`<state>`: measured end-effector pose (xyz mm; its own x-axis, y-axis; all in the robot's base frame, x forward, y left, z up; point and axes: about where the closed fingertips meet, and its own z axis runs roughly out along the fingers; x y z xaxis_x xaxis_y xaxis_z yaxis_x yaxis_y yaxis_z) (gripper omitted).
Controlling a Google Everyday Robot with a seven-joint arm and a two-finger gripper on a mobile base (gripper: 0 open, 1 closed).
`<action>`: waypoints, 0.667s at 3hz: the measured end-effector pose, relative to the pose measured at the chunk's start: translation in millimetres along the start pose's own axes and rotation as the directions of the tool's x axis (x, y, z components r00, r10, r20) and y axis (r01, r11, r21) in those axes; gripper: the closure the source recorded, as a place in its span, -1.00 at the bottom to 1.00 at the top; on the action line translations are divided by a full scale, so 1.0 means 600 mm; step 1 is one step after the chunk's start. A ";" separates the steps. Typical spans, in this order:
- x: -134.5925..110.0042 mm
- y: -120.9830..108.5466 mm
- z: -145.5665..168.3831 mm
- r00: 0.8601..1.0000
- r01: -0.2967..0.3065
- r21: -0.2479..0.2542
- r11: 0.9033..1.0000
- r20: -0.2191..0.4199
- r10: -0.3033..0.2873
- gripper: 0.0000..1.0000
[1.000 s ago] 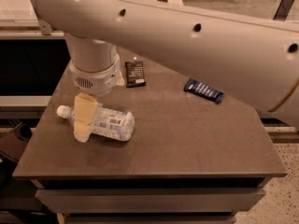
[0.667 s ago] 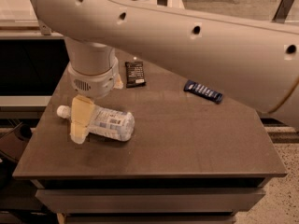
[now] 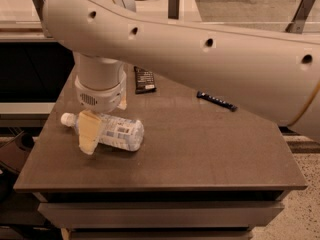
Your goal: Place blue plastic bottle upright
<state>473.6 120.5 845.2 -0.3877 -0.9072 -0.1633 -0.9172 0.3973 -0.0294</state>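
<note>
The gripper (image 3: pixel 95 131) sits over the lying blue plastic bottle (image 3: pixel 120 133) near its cap, apparently to stand it upright; it does not grip it yet.

The gripper (image 3: pixel 105 128) hung straight down beneath the thick wrist (image 3: pixel 100 84), low over the bench's (image 3: pixel 200 154) left side; the arm (image 3: pixel 210 59) stretched away rightward.

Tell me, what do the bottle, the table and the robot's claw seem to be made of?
Bottle: clear bluish plastic, see-through, glossy, paper-like label. Table: dark matte board, perhaps laminate; only dull reflections. Gripper, down astride the lying bottle: yellowish matte, probably plastic or rubber.
</note>
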 end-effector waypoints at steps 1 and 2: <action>-0.001 0.001 0.000 1.000 0.001 0.001 1.000 0.001 -0.001 -0.15; -0.001 0.002 0.000 1.000 0.003 0.002 1.000 0.002 -0.003 0.31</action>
<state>472.9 121.4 845.2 -0.3851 -0.9080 -0.1652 -0.9181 0.3951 -0.0320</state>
